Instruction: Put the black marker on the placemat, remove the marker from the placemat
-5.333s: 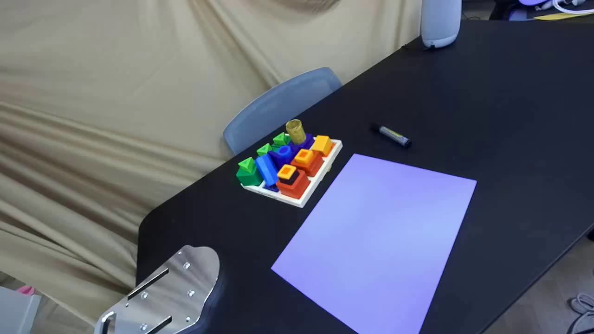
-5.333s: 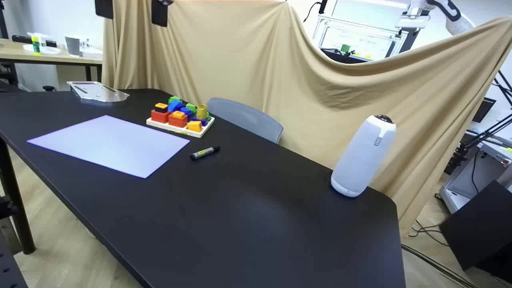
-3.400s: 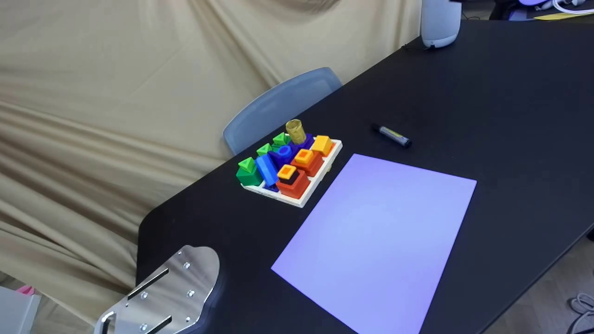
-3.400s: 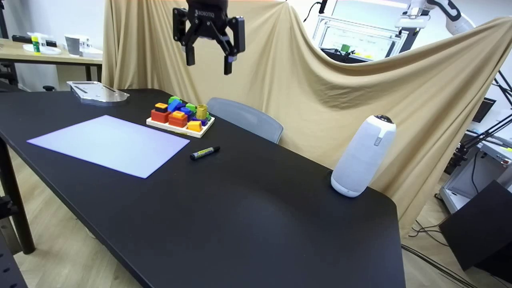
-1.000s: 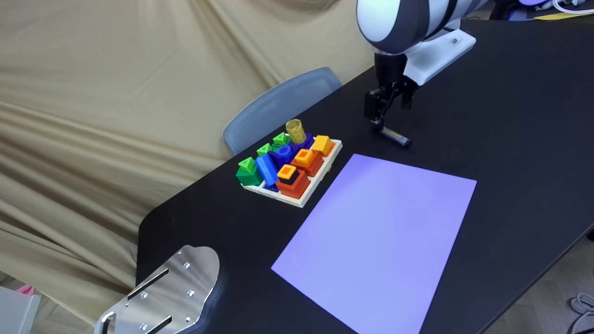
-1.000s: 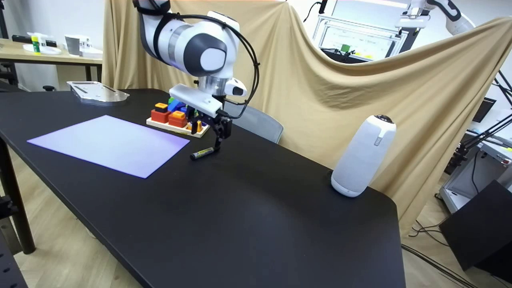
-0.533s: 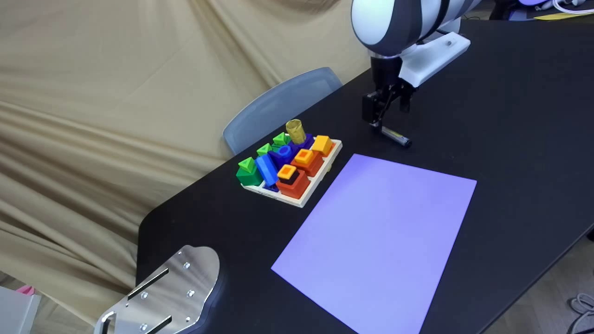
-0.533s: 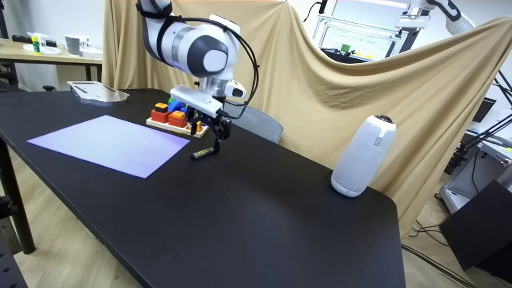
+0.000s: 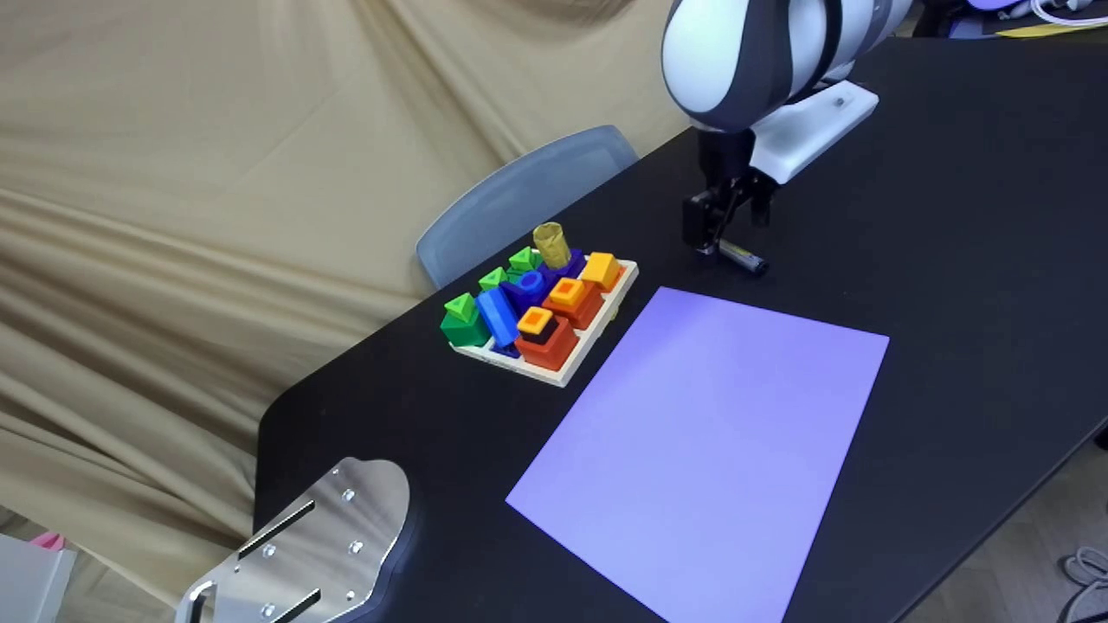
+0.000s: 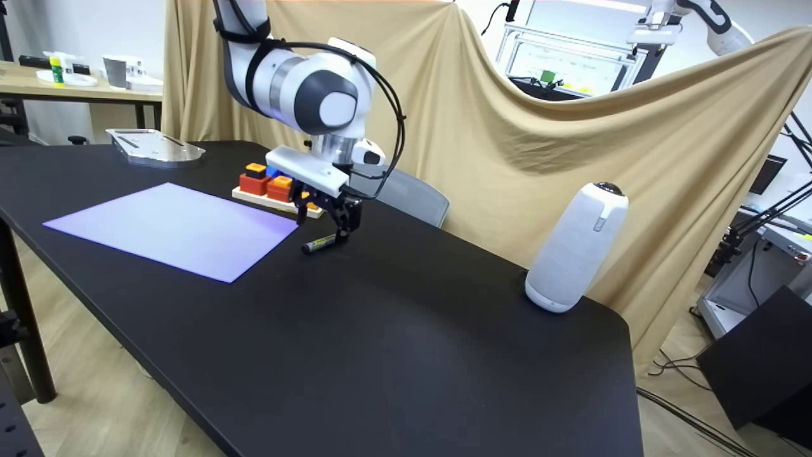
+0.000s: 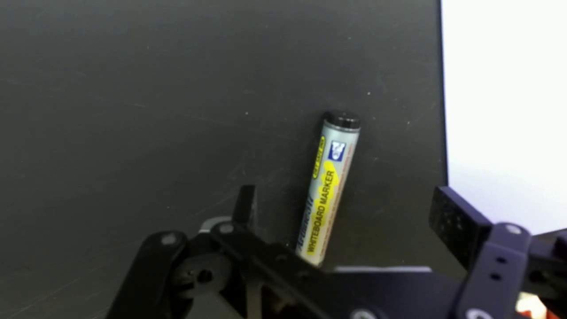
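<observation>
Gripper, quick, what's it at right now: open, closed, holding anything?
Gripper: open, its jaws apart, holding nothing; in the wrist view the black marker shows between them.

Arm (image 10: 295, 89) is bent, its wrist (image 10: 333, 149) above the marker (image 11: 327, 190). The gripper (image 11: 347, 201) points downward, fingers (image 11: 456, 221) standing well apart, one on either side of the marker in the wrist view; contact with it cannot be determined.
</observation>
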Available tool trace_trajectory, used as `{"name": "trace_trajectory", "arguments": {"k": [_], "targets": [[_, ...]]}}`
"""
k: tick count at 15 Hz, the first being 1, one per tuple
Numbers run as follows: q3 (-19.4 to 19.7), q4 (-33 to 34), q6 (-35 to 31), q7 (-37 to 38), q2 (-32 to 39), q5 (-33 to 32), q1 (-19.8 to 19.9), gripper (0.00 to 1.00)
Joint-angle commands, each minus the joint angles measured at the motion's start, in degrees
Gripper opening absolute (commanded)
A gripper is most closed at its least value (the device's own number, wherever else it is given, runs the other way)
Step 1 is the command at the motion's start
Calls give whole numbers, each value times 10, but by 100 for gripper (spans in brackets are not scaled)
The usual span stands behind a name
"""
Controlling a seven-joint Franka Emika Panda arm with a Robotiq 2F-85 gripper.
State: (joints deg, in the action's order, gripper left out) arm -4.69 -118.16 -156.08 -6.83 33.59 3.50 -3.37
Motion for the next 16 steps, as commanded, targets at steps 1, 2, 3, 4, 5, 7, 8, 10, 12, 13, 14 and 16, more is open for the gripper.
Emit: {"name": "trace_trajectory", "arguments": {"k": [1,2,3,4,5,7,8,10,12,13,14,16], "targets": [[5,23,1,17,22,-17,-5,100],[3,24,-5,16,24,-15,-3,75],[2,24,-12,16,25,-14,-3,72],[3,24,-16,17,25,-15,-3,67],[3,26,-19,17,25,-15,-3,58],[3,28,-25,17,26,-15,-3,45],[3,28,-27,17,27,-14,-2,37],[4,30,-27,17,28,-14,-1,25],[5,32,-23,18,30,-13,0,11],[6,33,-20,18,30,-13,1,3],[7,33,-19,18,30,-14,1,1],[7,32,-18,18,29,-14,2,5]]}}
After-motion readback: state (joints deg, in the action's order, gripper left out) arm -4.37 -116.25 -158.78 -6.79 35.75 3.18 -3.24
